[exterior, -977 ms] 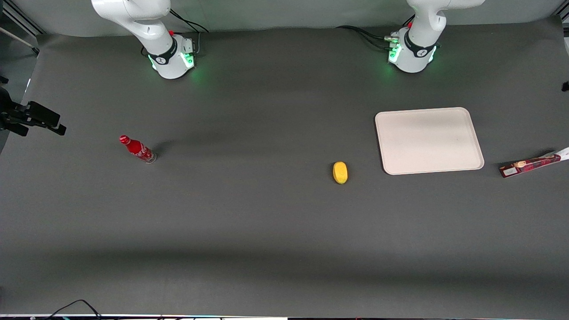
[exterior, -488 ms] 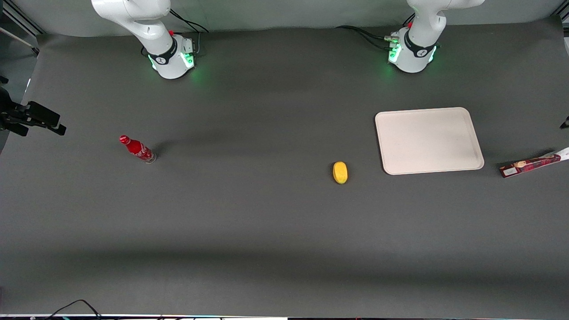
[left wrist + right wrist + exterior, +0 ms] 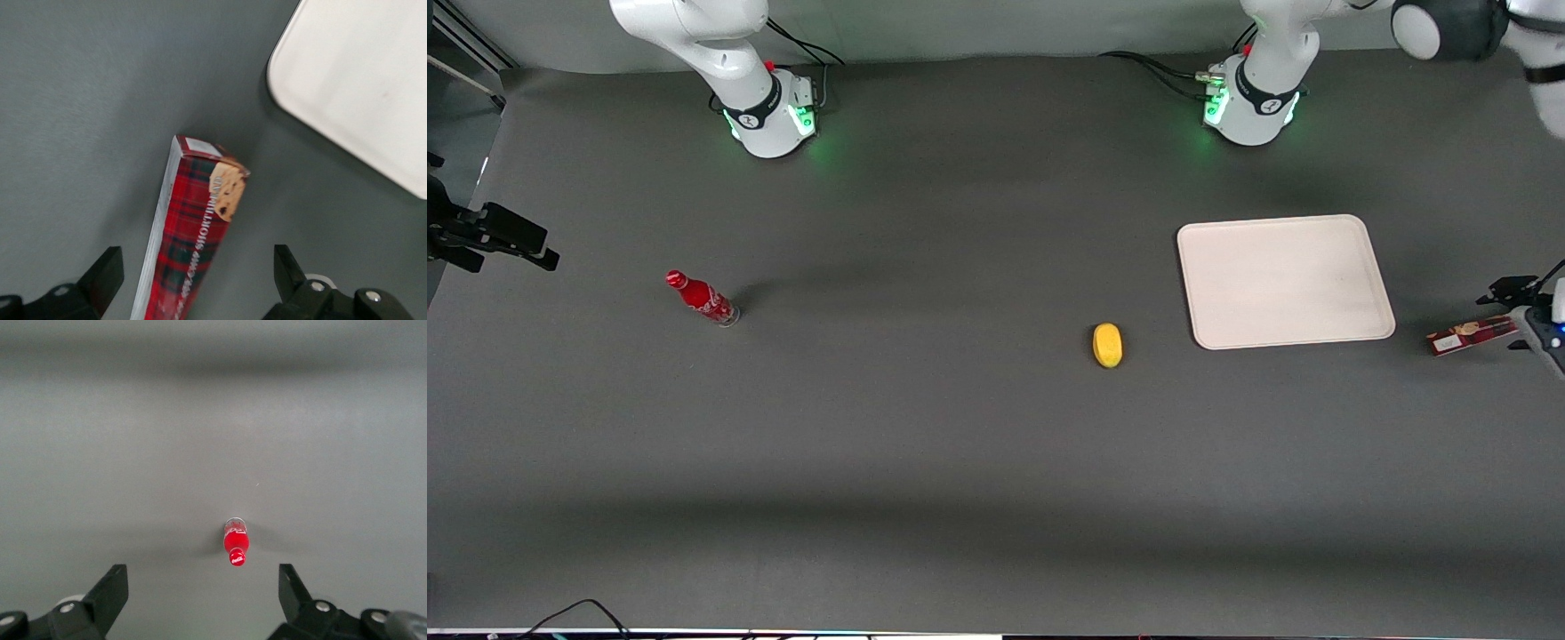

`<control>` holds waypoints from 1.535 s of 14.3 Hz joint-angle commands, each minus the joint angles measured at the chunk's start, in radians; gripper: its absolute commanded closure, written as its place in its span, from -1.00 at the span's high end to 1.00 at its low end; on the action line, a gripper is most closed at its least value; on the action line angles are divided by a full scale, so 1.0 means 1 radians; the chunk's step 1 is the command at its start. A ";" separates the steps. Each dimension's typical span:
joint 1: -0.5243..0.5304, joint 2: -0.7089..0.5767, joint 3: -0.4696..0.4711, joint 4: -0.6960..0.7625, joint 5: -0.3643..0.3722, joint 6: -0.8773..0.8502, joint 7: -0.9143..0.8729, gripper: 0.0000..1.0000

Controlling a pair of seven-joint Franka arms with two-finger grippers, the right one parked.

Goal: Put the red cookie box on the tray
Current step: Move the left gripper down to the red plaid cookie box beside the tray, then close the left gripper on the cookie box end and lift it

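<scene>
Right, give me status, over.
Claw open, straddling the cookie box. Box on the table, beside the tray, not gripped. Path to tray unobstructed.

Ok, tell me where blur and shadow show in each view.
Front view: soft shadow bands cross the table; the gripper is at the frame edge over the box. Left wrist view: the box and open fingers look slightly blurred.

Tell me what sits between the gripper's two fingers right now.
The red cookie box lies between the open gripper's fingers, untouched in the left wrist view. The tray sits beside it.
</scene>
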 commanded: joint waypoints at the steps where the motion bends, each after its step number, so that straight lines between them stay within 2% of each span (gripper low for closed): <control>1: -0.010 0.016 0.023 -0.056 -0.074 0.095 0.073 -0.06; 2: -0.008 0.017 0.023 -0.059 -0.083 0.101 0.073 -0.91; 3: -0.008 0.021 0.023 -0.059 -0.089 0.099 0.069 -1.00; 7: -0.015 0.010 0.025 -0.045 -0.092 0.046 -0.002 -1.00; 9: -0.025 -0.010 0.046 0.008 -0.080 -0.032 -0.060 -1.00; 14: -0.039 -0.056 0.126 0.282 -0.052 -0.484 -0.316 -1.00; 20: -0.100 -0.225 0.115 0.507 0.132 -0.874 -0.845 -1.00; 22: -0.110 -0.327 0.031 0.495 0.208 -0.919 -1.000 -1.00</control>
